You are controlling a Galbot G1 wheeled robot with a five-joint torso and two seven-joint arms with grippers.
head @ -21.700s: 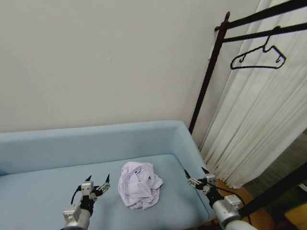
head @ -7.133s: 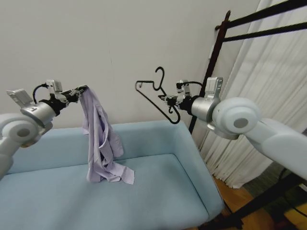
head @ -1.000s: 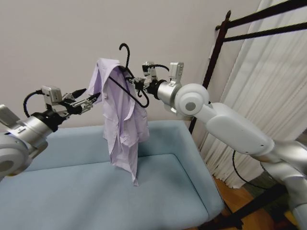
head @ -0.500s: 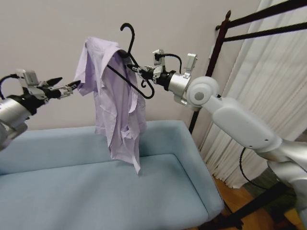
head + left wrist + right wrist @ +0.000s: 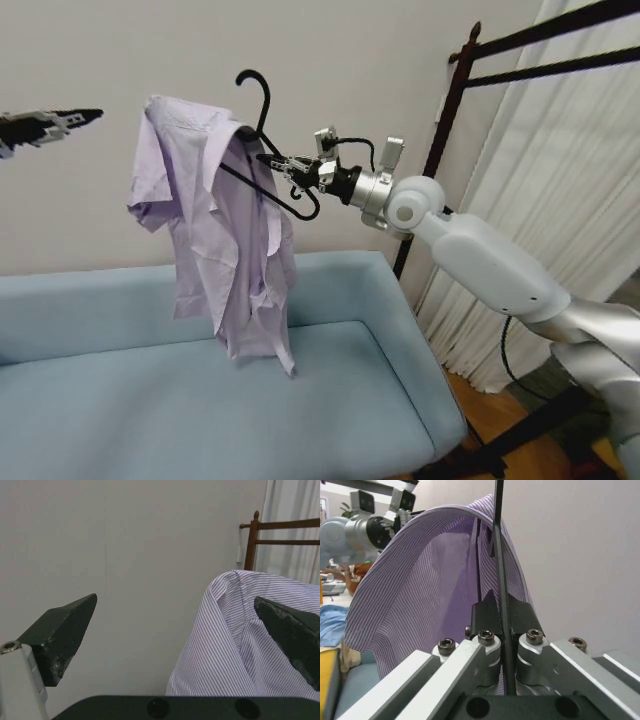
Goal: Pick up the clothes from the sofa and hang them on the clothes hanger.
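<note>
One arm bears load: our right gripper clamped shut on thin black hanger, hook up. Striped lilac shirt, limp thin cloth, draped over hanger above pale blue sofa. Dark wooden rack well apart on hanger's right, so we judge right arm nearer. Left gripper spread wide, empty, clear of shirt on far side.

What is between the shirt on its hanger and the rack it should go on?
Nothing visible blocks it. The right hand holds the hanger, with the shirt draped on it, over the sofa; open air lies between it and the rack's rails to the right. Only the rack's own upright post stands near that path.
</note>
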